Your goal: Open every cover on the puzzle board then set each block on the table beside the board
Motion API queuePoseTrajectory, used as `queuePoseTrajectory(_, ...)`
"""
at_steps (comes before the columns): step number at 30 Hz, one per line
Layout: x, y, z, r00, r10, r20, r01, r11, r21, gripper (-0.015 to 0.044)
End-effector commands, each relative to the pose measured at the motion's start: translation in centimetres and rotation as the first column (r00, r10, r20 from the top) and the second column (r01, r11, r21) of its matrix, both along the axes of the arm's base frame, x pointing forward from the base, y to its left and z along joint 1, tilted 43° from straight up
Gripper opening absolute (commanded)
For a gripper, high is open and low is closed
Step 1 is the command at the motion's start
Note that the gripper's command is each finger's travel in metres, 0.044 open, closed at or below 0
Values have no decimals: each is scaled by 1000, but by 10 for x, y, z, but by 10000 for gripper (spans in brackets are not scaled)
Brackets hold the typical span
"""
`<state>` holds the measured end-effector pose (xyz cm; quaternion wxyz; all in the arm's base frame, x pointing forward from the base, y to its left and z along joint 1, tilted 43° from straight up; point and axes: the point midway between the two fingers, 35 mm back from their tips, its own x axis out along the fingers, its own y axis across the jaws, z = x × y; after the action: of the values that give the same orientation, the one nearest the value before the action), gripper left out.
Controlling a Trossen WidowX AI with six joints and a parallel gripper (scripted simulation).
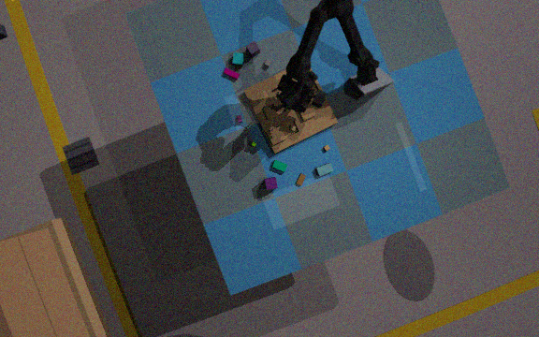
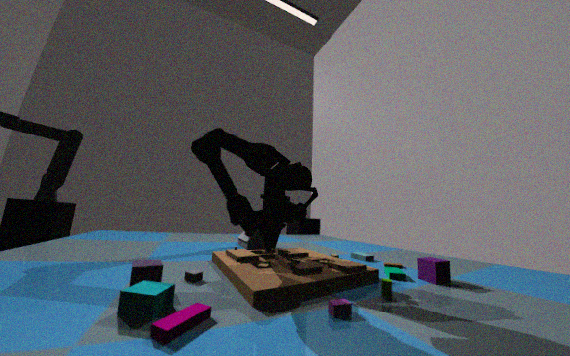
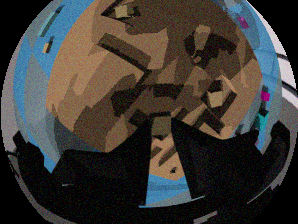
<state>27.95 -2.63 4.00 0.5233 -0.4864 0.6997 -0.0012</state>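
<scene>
The wooden puzzle board (image 1: pixel 316 125) (image 2: pixel 265 300) (image 3: pixel 70 75) lies on the checkered table, partly in shadow. My gripper (image 2: pixel 268 247) (image 3: pixel 160 123) is low over the board's far part in the exterior view, shut on a small olive-tan block (image 3: pixel 161 125). In the wrist view a long raised cover (image 3: pixel 124 50) lies across the board. A pale block (image 3: pixel 216 98) shows between dark edges at the right, and another pale piece (image 3: pixel 122 11) at the top. The hand hides part of the board in the top view; which covers are open is hard to tell.
Around the board lie a teal block (image 1: pixel 238 58) (image 2: pixel 146 299), a magenta bar (image 1: pixel 231 73) (image 2: pixel 181 322), a green block (image 1: pixel 279 167), a purple block (image 1: pixel 270 183) (image 2: pixel 433 270), a light-blue block (image 1: pixel 324 169), a small tan block (image 1: pixel 327 148) and several others.
</scene>
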Motion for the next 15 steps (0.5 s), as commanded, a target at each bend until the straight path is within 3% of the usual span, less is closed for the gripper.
queuePoseTrajectory(1,0,3,4,1000,-4,2,4,1000,5,80)
queuePoseTrajectory(15,-2,15,16,1000,-4,0,4,1000,2,80)
